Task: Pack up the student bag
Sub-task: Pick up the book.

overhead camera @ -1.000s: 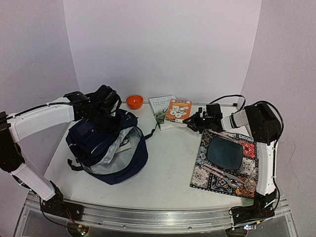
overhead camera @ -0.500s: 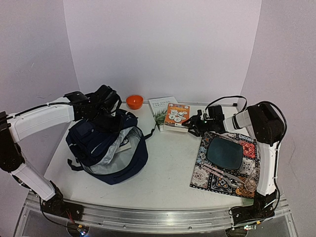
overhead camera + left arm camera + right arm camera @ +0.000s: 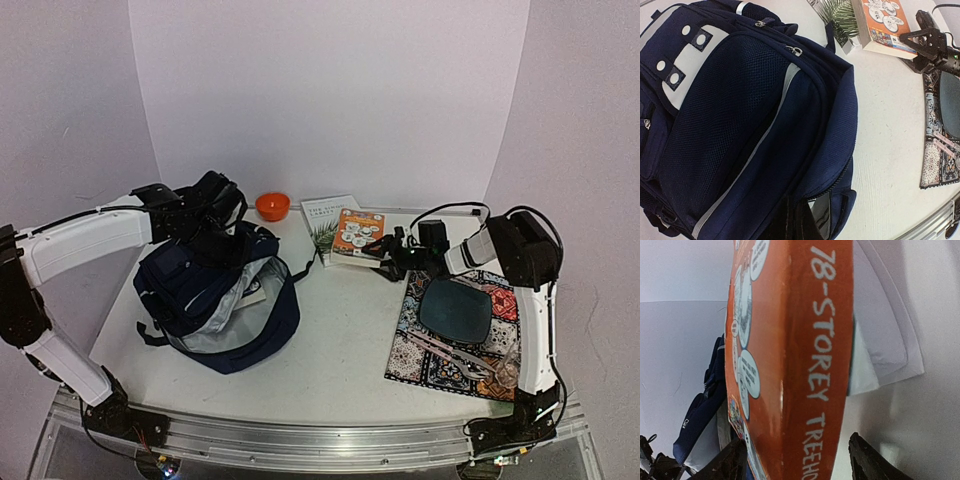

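Note:
The student bag [image 3: 215, 300] is a navy backpack lying on the left of the table, its main zip open on pale grey lining. My left gripper [image 3: 220, 238] is shut on the bag's top rim; in the left wrist view its dark fingers [image 3: 799, 225] pinch the fabric of the bag [image 3: 765, 125]. An orange book [image 3: 360, 228] lies at the back centre, partly on a white book [image 3: 325, 213]. My right gripper [image 3: 386, 250] is open, one finger on each side of the orange book's spine [image 3: 810, 365], with a gap on both sides.
An orange bowl [image 3: 272, 206] sits at the back near the bag. On the right, a patterned mat [image 3: 412, 345] carries a dark plate [image 3: 455, 308], cutlery [image 3: 450, 352] and a clear glass [image 3: 508, 372]. The white book [image 3: 880, 350] lies under the orange one.
My right gripper has opened wide and reached left around the orange book's near edge; the book has settled slightly lower. The left arm and the bag have not moved.

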Controlling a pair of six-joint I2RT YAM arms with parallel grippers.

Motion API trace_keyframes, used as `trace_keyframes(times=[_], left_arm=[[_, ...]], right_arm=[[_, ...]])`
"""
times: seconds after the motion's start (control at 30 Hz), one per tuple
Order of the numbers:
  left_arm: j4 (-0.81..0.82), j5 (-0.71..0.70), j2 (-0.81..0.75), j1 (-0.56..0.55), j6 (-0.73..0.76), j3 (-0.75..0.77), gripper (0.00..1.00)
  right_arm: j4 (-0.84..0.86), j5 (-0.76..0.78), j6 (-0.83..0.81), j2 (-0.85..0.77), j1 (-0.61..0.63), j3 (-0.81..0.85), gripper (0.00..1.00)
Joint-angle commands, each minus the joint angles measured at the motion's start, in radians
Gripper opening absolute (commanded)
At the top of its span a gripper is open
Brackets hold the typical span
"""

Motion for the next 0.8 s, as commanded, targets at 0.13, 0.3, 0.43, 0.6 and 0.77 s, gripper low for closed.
trace_keyframes(times=[0.13, 0.3, 0.43, 0.6, 0.77], left_arm=[[0.005, -0.022, 0.012, 0.020, 0.013, 0.076, 0.00], [0.005, -0.019, 0.009, 0.020, 0.015, 0.095, 0.00], [0.005, -0.028, 0.014, 0.021, 0.026, 0.116, 0.00], [0.005, -0.037, 0.030, 0.020, 0.050, 0.149, 0.00], [0.002, -0.044, 0.043, 0.020, 0.076, 0.187, 0.00]], right_arm=[[0.237, -0.092, 0.119, 0.071, -0.002, 0.043, 0.60], [0.283, -0.114, 0.139, 0.043, -0.002, 0.014, 0.42], [0.326, -0.123, 0.153, -0.020, -0.002, -0.065, 0.30], [0.432, -0.134, 0.206, -0.107, -0.002, -0.185, 0.21], [0.508, -0.151, 0.245, -0.188, -0.001, -0.278, 0.06]])
